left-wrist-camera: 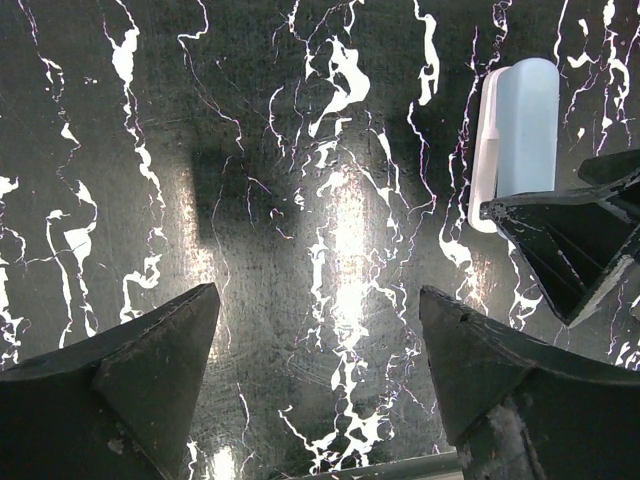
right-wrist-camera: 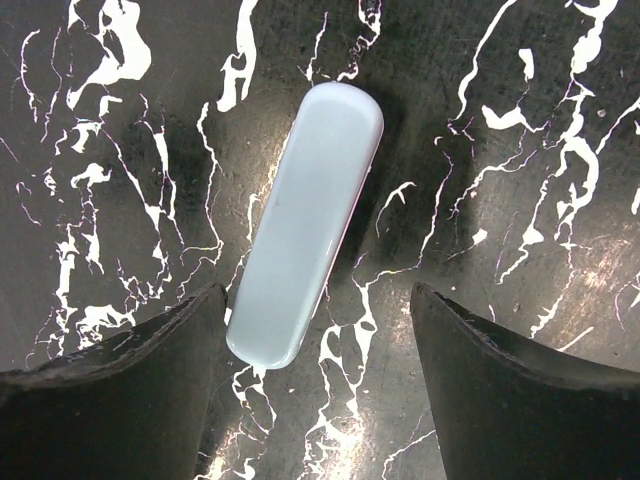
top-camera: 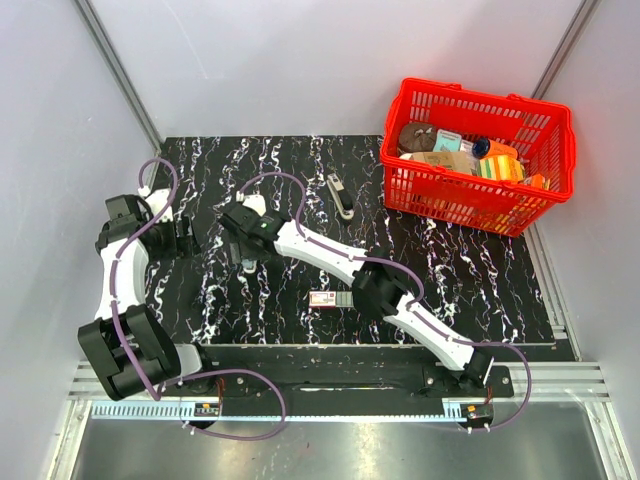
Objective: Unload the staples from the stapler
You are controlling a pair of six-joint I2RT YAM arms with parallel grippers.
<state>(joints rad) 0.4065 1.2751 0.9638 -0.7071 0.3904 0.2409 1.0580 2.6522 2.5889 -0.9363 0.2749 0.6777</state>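
Observation:
The stapler [right-wrist-camera: 305, 225] is a pale blue, rounded, closed bar lying flat on the black marbled table. My right gripper [right-wrist-camera: 315, 290] is open just above it; the stapler's near end sits by the left finger [right-wrist-camera: 130, 390], apart from the right finger. In the top view the right gripper [top-camera: 243, 255] hides the stapler. My left gripper [left-wrist-camera: 320, 290] is open and empty over bare table, just left of the stapler [left-wrist-camera: 520, 125]. It sits left of the right gripper in the top view [top-camera: 188, 240]. The right gripper's fingers [left-wrist-camera: 575, 235] show in the left wrist view.
A grey metallic elongated object [top-camera: 340, 196] lies behind the right arm. A small box with a red label [top-camera: 326, 299] lies near the right arm's elbow. A red basket [top-camera: 470, 200] with several items stands at the back right.

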